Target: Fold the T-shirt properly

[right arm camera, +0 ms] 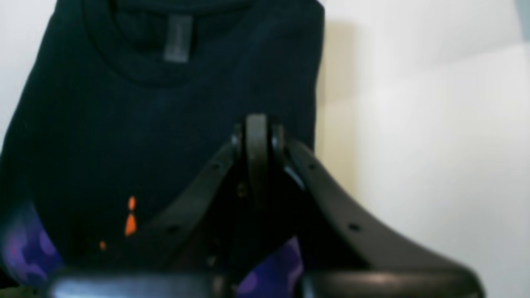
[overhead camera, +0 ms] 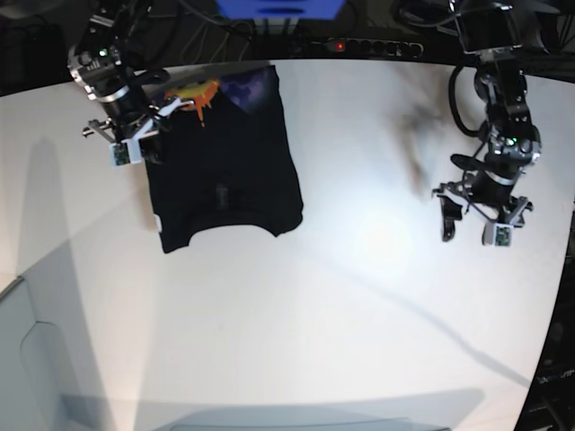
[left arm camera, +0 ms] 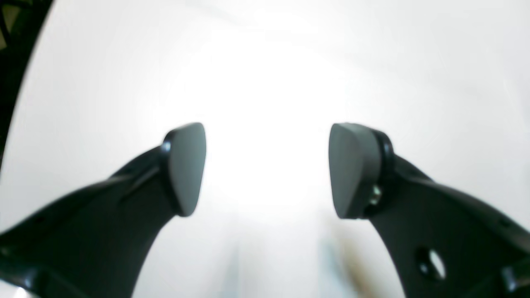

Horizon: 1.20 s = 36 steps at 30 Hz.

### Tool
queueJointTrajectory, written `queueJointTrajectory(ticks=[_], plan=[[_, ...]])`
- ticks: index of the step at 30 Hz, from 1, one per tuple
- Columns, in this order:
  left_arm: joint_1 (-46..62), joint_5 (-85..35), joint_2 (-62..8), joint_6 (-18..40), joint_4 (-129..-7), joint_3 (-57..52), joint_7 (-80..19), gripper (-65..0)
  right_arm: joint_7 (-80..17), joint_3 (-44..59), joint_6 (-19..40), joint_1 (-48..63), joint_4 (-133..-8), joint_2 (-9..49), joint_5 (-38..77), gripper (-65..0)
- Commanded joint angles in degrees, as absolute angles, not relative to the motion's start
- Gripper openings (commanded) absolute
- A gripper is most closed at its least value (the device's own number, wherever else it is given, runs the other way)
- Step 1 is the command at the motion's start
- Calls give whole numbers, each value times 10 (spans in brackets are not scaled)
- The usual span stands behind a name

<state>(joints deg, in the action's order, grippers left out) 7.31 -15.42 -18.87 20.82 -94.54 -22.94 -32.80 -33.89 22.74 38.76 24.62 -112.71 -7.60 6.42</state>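
Surface: a broad white table [overhead camera: 296, 341] under bright light, with cables and a power strip [overhead camera: 373, 45] along its far edge.
T-shirt: the black T-shirt [overhead camera: 220, 166] lies partly folded at the far side of the table, collar toward the near side, its orange and purple print [overhead camera: 225, 90] showing at the far end.
Right gripper [right arm camera: 257, 136]: my jaws are closed together. It sits at the shirt's edge near the print, but I cannot tell whether cloth is pinched between them.
Left gripper [left arm camera: 267, 169]: jaws spread wide and holding nothing, hanging over bare table well apart from the shirt.
Handling: I judge it light, limp and prone to sagging or sliding.
Hold: pinch the doubled hem or a corner, one layer stack at a time.
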Motion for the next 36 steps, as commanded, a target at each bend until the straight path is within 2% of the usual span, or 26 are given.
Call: queueJointTrajectory(ticks=[1, 6, 10, 14, 20, 27, 36], plan=[[71, -160, -196, 207, -955, -235, -311, -205, -330, 229, 400, 247, -1125, -73, 70, -650], [96, -160, -196, 207, -961, -236, -311, -205, -327, 229, 400, 247, -1061, -56, 70, -650], [102, -160, -196, 207, -962, -236, -311, -205, -269, 231, 400, 243, -1013, -52, 71, -650], [123, -160, -196, 207, -967, -236, -311, -205, -236, 233, 400, 254, -1055, -53, 73, -650], [175, -160, -189, 207, -1013, -236, -311, -205, -238, 230, 400, 290, -1151, -76, 73, -650], [253, -160, -149, 207, -1066, -270, -311, -206, -237, 241, 400, 342, -1150, -80, 73, -650], [346, -160, -132, 207, -1072, -312, -311, -206, -238, 313, 400, 312, -1104, -77, 73, -650]])
